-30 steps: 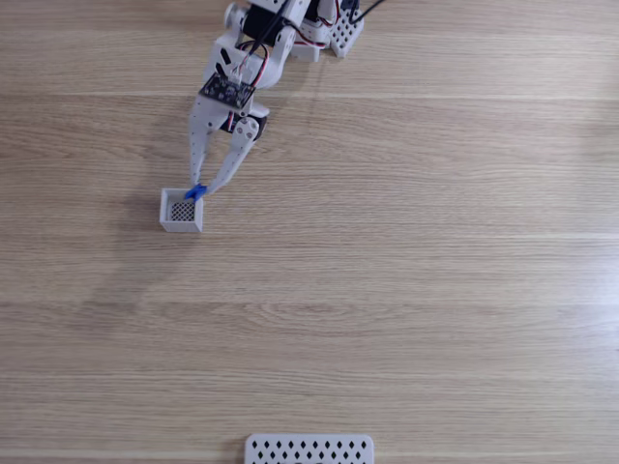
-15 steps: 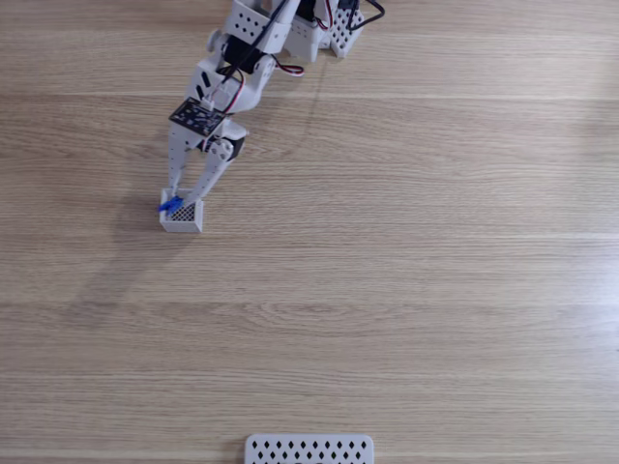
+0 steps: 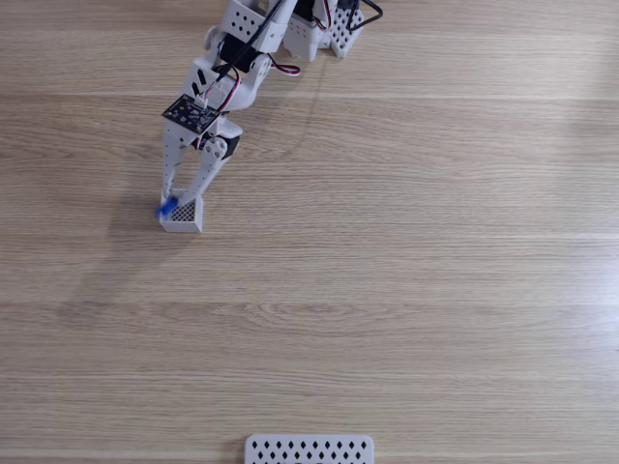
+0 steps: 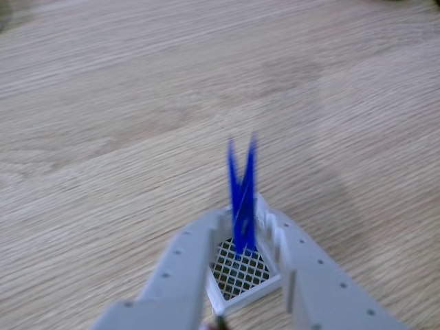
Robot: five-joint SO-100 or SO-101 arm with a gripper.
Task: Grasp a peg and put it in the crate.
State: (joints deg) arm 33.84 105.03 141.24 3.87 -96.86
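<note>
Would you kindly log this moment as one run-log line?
gripper: opening around peg | peg: upright, above crate | release: not yet

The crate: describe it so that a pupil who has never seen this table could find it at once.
On the wooden table in the fixed view, follow the white arm down from the top edge to its pincer. The crate sits right under it: a small white square open box with a mesh floor. The perforated panel is wide and flat; the peg is blue.
</note>
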